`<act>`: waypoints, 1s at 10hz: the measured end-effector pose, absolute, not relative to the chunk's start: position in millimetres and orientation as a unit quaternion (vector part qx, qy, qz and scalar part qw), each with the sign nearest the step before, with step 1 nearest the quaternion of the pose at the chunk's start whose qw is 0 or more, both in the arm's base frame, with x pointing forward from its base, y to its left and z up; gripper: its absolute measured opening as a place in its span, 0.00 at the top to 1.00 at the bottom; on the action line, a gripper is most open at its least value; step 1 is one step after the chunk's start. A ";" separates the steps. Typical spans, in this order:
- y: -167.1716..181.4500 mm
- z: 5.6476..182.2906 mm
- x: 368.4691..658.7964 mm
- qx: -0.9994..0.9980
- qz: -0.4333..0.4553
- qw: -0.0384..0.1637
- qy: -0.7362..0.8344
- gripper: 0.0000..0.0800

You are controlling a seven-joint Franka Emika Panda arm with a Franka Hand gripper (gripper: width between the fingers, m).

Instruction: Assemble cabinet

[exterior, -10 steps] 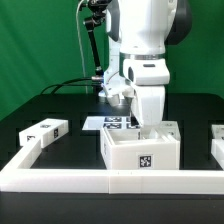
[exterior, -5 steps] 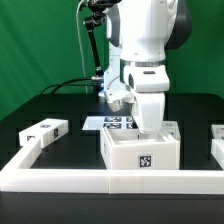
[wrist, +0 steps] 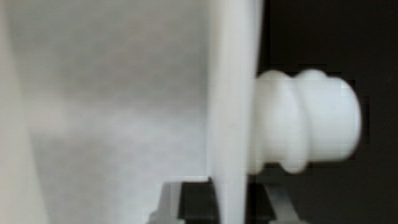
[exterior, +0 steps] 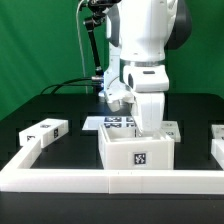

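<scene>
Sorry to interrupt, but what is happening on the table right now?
The Panda arm's claw is down at the top of the white cabinet box, shut on a thin white panel beside a round knob. Another tagged piece lies apart at the exterior view's left, not yet fitted.

You will find the arm (exterior: 145, 50) clad in smooth, rounded white casings, with a dark band at its upper joint.

Gripper (wrist: 235, 208) nearly cropped by wrist picture's edge. Only dark finger stubs show and panel (wrist: 107, 100) is blurred, so you cannot judge grip. Arm (exterior: 145, 60) covers part of marker board (exterior: 92, 124). White part (exterior: 217, 145) at exterior view's right cropped by edge. Tag pattern on cabinet box (exterior: 120, 150) too small for you to read.
</scene>
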State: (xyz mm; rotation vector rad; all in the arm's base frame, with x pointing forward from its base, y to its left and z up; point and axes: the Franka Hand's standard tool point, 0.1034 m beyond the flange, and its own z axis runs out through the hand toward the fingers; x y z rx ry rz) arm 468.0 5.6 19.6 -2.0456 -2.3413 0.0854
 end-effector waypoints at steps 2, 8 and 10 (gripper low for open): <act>5.6 19.7 468.4 -0.658 0.027 0.015 -0.753 0.95; 29.9 19.3 471.9 -0.686 0.014 0.013 -0.728 0.95; 50.8 18.8 477.8 -0.700 0.008 0.013 -0.714 0.95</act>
